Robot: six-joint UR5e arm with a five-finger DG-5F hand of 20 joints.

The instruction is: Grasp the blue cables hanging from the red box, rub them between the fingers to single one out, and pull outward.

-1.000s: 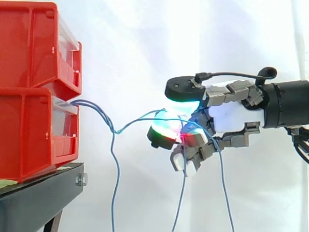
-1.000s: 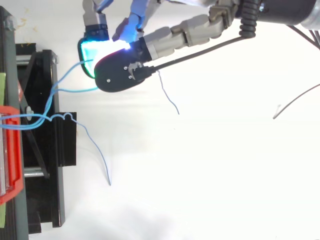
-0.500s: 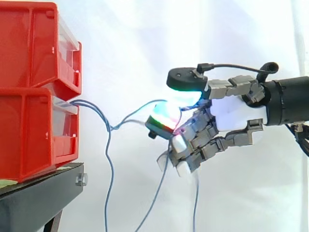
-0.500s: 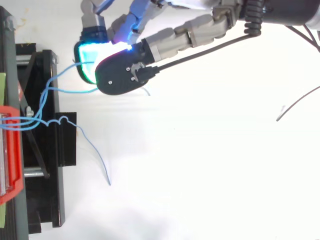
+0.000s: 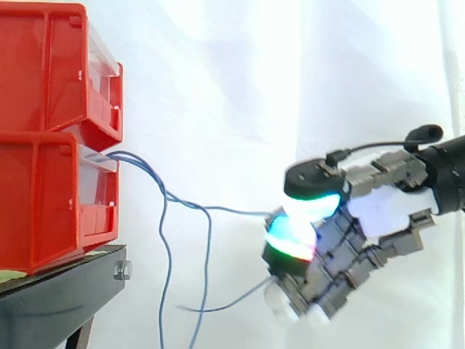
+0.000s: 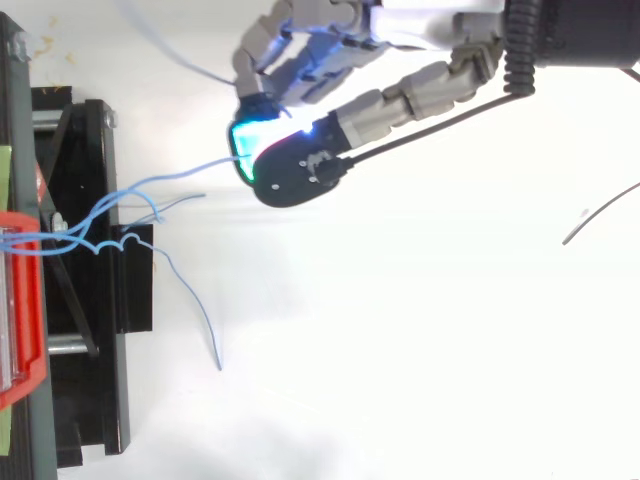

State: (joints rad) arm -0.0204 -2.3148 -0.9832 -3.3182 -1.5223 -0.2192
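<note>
Two red bins are stacked at the left, and several thin blue cables (image 5: 163,218) come out of the lower bin (image 5: 43,203). One blue cable (image 5: 232,211) runs nearly level from the bunch to my hand (image 5: 378,214), right of the bins and lower than the cable exit. The thumb and a glowing finger pad (image 5: 290,243) pinch that cable; the other fingers curl below. A loose cable tail (image 5: 218,302) sticks out left under the hand. From above, the pinched cable (image 6: 170,180) leads to the hand (image 6: 400,90). The other cables hang free by the stand.
The bins sit on a black stand (image 5: 58,291) with a bolt at its corner. A white curtain is behind everything. In the top view a dark loose wire (image 6: 600,210) lies at the far right, and the stand's frame (image 6: 90,300) lies by the red bin (image 6: 25,300).
My hand has moved away from the bins and downward. The cables that hung across the fingers have dropped back toward the stand; one stays pinched and is drawn out longer.
</note>
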